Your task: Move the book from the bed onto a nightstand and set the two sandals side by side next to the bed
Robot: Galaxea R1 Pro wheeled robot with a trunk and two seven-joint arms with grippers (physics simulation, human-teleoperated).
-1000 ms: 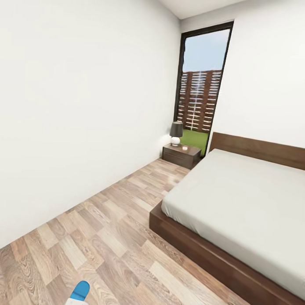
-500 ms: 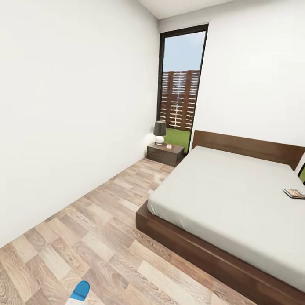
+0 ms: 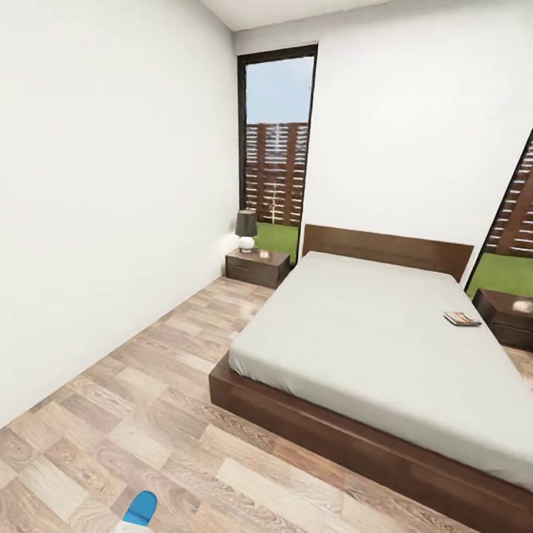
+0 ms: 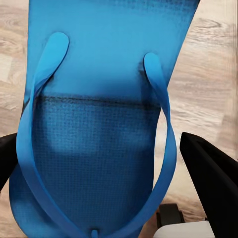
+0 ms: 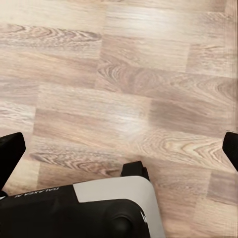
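The head view looks across a bedroom with white walls and a wood-plank floor (image 3: 139,400). The low dark-brown bed (image 3: 345,431) with its plain headboard and light-grey mattress stands against the far wall. The book (image 3: 461,319), a thin paperback, lies flat on the mattress near the bed's right edge, closer to the headboard than to the foot. A dark-brown nightstand (image 3: 256,266) stands just beside the head of the bed on the left, in front of a tall black-framed window (image 3: 274,144) that shows a brown slatted fence; a small lamp (image 3: 246,230) with a dark shade and a white base stands on its top. A second nightstand (image 3: 512,317) stands on the bed's right side, near the book, below another window at the picture's right edge.

At the bottom edge of the head view the tip of a bright blue sandal (image 3: 141,509) shows above the floor. In the left wrist view the same sandal (image 4: 99,124) hangs strap side up between the black fingers of the left gripper (image 4: 106,171), which is clenched on it over the planks. In the right wrist view the right gripper (image 5: 119,148) is released, its fingers spread wide apart with nothing between them but floor
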